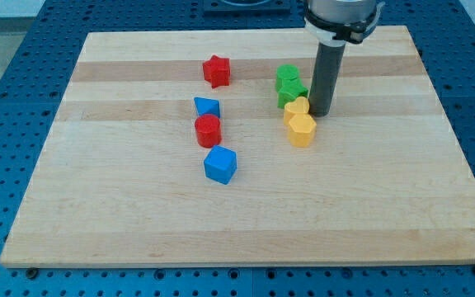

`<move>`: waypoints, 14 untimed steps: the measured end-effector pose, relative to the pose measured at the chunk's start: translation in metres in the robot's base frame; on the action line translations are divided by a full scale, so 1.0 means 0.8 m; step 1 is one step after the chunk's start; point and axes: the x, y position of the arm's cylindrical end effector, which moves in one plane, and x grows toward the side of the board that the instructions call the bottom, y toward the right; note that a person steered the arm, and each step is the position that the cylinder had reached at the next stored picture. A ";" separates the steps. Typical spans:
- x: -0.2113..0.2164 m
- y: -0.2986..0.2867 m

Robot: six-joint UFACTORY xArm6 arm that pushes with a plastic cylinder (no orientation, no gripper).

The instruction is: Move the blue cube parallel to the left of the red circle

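The blue cube lies near the board's middle, just below and slightly right of the red circle. The red circle sits directly under a blue triangular block, touching it. My tip stands to the view's right of these, right beside the upper yellow block and the green blocks. The tip is well apart from the blue cube, up and to its right.
A red star block lies toward the view's top. Two green blocks are stacked close together left of the rod. A second yellow block sits below the tip. The wooden board rests on a blue perforated table.
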 end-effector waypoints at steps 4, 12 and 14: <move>0.104 0.079; 0.182 -0.187; 0.150 -0.178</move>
